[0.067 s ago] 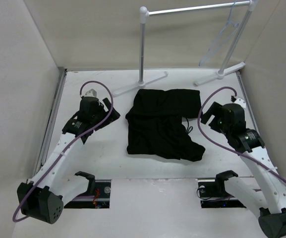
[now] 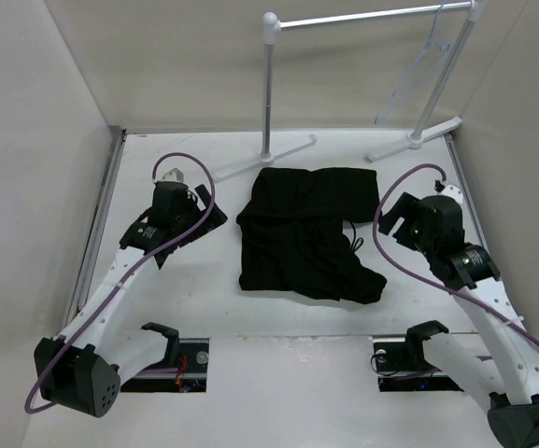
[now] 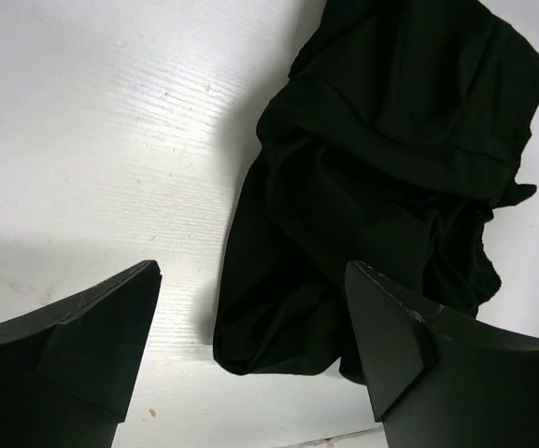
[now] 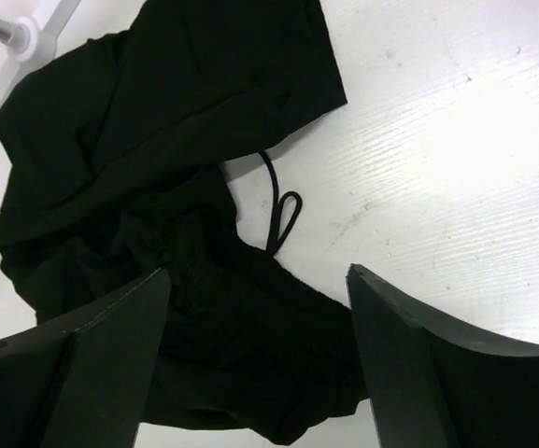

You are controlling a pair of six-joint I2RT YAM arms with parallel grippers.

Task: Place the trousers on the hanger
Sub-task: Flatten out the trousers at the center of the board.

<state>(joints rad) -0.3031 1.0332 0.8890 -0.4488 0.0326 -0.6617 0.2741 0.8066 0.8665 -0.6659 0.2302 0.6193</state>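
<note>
Black trousers (image 2: 306,233) lie crumpled at the centre of the white table (image 2: 204,289), with neither arm touching them. The left gripper (image 3: 252,273) hovers at their 9 o'clock, jaws spread wide and empty. The right gripper (image 4: 258,275) hangs at their 3 o'clock, equally wide and holding nothing. A drawstring loop (image 4: 283,213) trails onto bare table at the garment's 3 o'clock edge. The pale clear hanger (image 2: 417,79) hangs from the white garment rack (image 2: 269,84) at 1 o'clock, well apart from the trousers.

Plain beige walls (image 2: 26,112) are enclosing a white table (image 2: 204,294), where a white tubular garment rack (image 2: 267,89) is standing at the back.
</note>
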